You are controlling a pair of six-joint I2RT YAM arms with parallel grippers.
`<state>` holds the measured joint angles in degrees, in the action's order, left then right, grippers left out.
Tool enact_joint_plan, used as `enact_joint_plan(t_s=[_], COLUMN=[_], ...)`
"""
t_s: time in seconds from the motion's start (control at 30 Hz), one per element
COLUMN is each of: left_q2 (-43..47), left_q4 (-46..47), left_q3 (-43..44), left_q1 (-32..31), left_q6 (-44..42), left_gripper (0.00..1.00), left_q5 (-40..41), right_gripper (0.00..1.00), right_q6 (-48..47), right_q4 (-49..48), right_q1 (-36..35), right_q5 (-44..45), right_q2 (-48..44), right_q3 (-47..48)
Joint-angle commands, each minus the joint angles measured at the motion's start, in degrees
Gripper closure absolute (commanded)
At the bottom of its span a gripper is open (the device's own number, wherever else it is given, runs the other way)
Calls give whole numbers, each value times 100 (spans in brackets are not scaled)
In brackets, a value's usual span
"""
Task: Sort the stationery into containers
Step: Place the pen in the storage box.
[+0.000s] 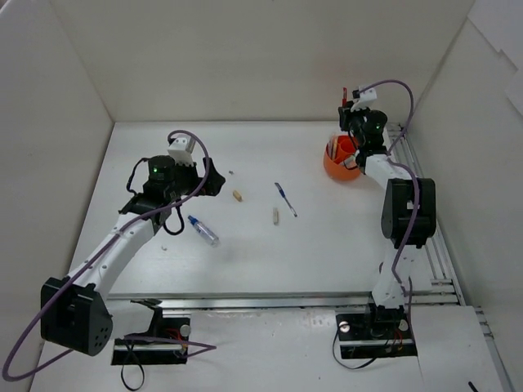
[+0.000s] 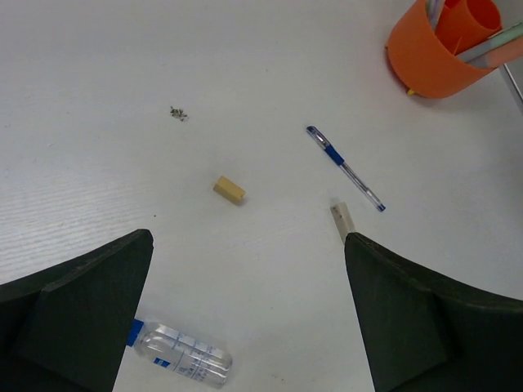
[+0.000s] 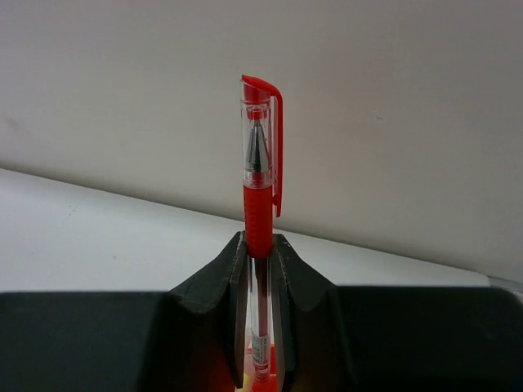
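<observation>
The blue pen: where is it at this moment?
In the top view the blue pen lies flat near the middle of the table, beside a beige stub, well left of the orange pot.

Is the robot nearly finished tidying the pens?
Partly. Some items already stand in the orange pot. The right claw is gripping a red pen by the pot. Left lying on the table: a blue pen, two beige stubs and a blue-capped tube, near the open left claw.
</observation>
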<state>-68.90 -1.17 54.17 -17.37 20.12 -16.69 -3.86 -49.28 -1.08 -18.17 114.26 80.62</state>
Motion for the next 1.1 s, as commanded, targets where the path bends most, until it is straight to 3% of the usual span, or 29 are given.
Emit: enact_joint_plan(t_s=[0.0, 0.43, 1.07], left_q2=[-158, -984, -1345], left_q4=[196, 398, 425], left_q3=[489, 814, 964], left_q1=[198, 357, 409], left_q6=[-34, 115, 168], left_gripper=[0, 0, 0], left_q5=[-203, -809, -774], right_gripper=[100, 96, 83], right_q6=[122, 158, 271], right_q4=[-697, -688, -689], right_q1=[29, 389, 398], right_q5=[-82, -55, -828], right_q2=[157, 448, 1116], right_q3=[568, 42, 666])
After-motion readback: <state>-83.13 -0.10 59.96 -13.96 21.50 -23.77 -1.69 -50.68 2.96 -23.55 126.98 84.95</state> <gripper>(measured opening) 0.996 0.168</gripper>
